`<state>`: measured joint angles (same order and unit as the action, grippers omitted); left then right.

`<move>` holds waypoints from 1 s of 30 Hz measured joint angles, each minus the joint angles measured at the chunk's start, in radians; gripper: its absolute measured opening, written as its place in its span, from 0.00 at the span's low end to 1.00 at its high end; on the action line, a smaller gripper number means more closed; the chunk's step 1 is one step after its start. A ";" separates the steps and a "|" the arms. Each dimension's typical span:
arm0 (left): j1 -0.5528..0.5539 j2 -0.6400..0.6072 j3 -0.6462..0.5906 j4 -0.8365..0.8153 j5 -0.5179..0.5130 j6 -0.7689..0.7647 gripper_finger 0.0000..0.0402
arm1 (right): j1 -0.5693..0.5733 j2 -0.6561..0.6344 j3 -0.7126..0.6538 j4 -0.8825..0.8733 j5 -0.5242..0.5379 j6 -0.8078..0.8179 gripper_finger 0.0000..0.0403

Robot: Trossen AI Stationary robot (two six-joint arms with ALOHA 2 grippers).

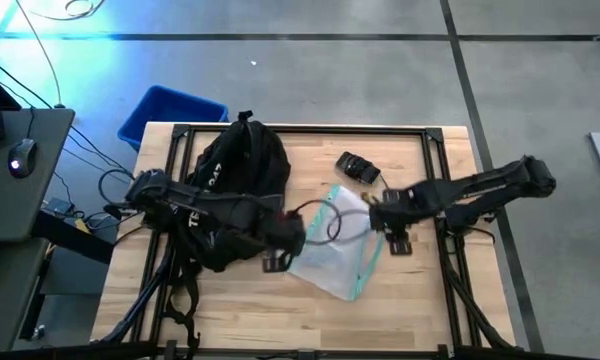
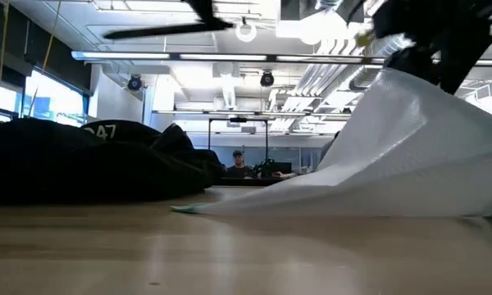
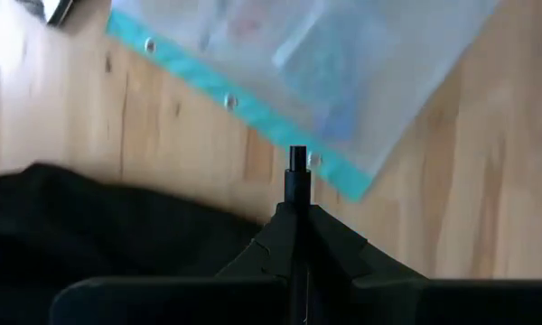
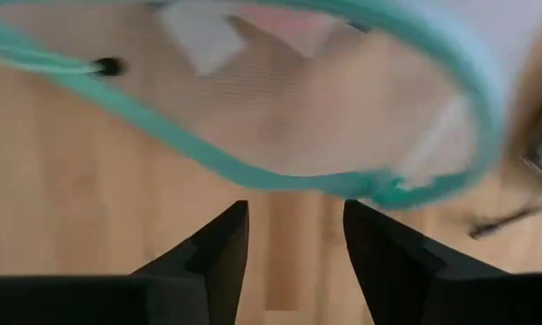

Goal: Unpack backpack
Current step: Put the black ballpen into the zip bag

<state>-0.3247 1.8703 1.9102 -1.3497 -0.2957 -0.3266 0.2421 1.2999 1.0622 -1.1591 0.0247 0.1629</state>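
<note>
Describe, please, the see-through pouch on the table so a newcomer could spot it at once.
Start at the black backpack on the wooden table. Just beside it, towards the right arm, is a translucent mesh pouch between the two claws. Its teal edging sets it apart from the small black item farther back.

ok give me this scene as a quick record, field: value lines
backpack: black backpack lying on the table's left half
pouch: translucent mesh pouch with teal trim, on the wood beside the backpack
small item: dark object on the table, beyond the pouch
left claw: left claw shut, at the pouch's trim
right claw: right claw open, at the pouch's other side
bin: blue bin off the table's far left corner
</note>
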 joint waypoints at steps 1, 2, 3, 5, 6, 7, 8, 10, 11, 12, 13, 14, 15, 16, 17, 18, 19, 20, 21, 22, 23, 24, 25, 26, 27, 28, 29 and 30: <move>-0.018 -0.002 0.000 -0.026 -0.020 -0.018 0.00 | 0.048 0.000 0.018 -0.011 0.021 0.024 0.41; -0.037 -0.004 0.000 -0.050 -0.039 -0.034 0.00 | 0.098 0.000 0.039 -0.019 0.047 0.049 0.41; -0.056 -0.006 0.000 -0.069 -0.054 -0.049 0.00 | 0.149 0.000 0.064 -0.026 0.076 0.075 0.41; -0.090 -0.011 0.000 -0.090 -0.082 -0.075 0.00 | 0.240 0.001 0.114 -0.034 0.139 0.122 0.41; -0.107 -0.017 0.000 -0.097 -0.095 -0.088 0.00 | 0.281 0.002 0.139 -0.031 0.165 0.134 0.41; -0.121 -0.021 0.000 -0.100 -0.109 -0.099 0.00 | 0.316 0.002 0.158 -0.016 0.188 0.137 0.41; -0.133 -0.026 0.000 -0.102 -0.120 -0.109 0.00 | 0.346 0.002 0.169 0.012 0.199 0.129 0.41; -0.156 -0.032 0.000 -0.103 -0.139 -0.125 0.00 | 0.389 0.003 0.173 0.099 0.172 0.081 0.41; -0.165 -0.033 0.000 -0.104 -0.146 -0.132 0.00 | 0.405 0.010 0.169 0.147 0.145 0.055 0.41; -0.173 -0.033 0.000 -0.104 -0.154 -0.138 0.00 | 0.419 0.022 0.163 0.182 0.123 0.031 0.41; -0.181 -0.033 0.000 -0.104 -0.159 -0.141 0.00 | 0.431 0.041 0.157 0.195 0.102 0.006 0.41; -0.189 -0.033 0.000 -0.105 -0.160 -0.144 0.00 | 0.439 0.067 0.154 0.191 0.089 -0.023 0.41; -0.198 -0.033 0.000 -0.105 -0.160 -0.145 0.00 | 0.445 0.098 0.154 0.187 0.078 -0.059 0.41; -0.206 -0.033 0.000 -0.105 -0.160 -0.150 0.00 | 0.449 0.130 0.153 0.187 0.075 -0.100 0.41; -0.215 -0.033 0.000 -0.105 -0.159 -0.156 0.00 | 0.449 0.162 0.153 0.189 0.075 -0.146 0.41; -0.223 -0.033 0.000 -0.105 -0.158 -0.163 0.00 | 0.449 0.197 0.153 0.192 0.081 -0.194 0.41; -0.231 -0.033 0.000 -0.105 -0.157 -0.169 0.00 | 0.449 0.232 0.153 0.194 0.099 -0.244 0.41; -0.239 -0.033 0.000 -0.105 -0.155 -0.175 0.00 | 0.449 0.272 0.153 0.193 0.137 -0.285 0.41; -0.248 -0.033 0.000 -0.105 -0.155 -0.184 0.00 | 0.450 0.308 0.153 0.192 0.190 -0.309 0.41; -0.254 -0.033 0.000 -0.105 -0.154 -0.192 0.00 | 0.450 0.345 0.152 0.191 0.243 -0.320 0.41; -0.261 -0.033 0.000 -0.106 -0.154 -0.198 0.00 | 0.450 0.378 0.152 0.191 0.291 -0.320 0.41; -0.267 -0.033 0.000 -0.105 -0.151 -0.206 0.00 | 0.448 0.410 0.152 0.191 0.322 -0.319 0.41; -0.275 -0.033 0.000 -0.105 -0.146 -0.214 0.00 | 0.444 0.442 0.152 0.185 0.332 -0.320 0.41; -0.280 -0.033 0.000 -0.105 -0.140 -0.222 0.00 | 0.442 0.473 0.152 0.171 0.333 -0.321 0.41; -0.283 -0.033 0.000 -0.105 -0.135 -0.231 0.00 | 0.442 0.500 0.152 0.154 0.334 -0.319 0.41; -0.287 -0.033 0.000 -0.105 -0.134 -0.242 0.00 | 0.441 0.524 0.152 0.136 0.337 -0.310 0.41; -0.289 -0.033 0.000 -0.105 -0.133 -0.250 0.00 | 0.439 0.542 0.152 0.121 0.341 -0.296 0.41; -0.293 -0.033 0.000 -0.106 -0.132 -0.258 0.00 | 0.439 0.555 0.152 0.110 0.340 -0.289 0.41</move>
<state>-0.6180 1.8370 1.9102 -1.4555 -0.4282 -0.5847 0.6807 1.8549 1.2140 -1.0496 0.3649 -0.1266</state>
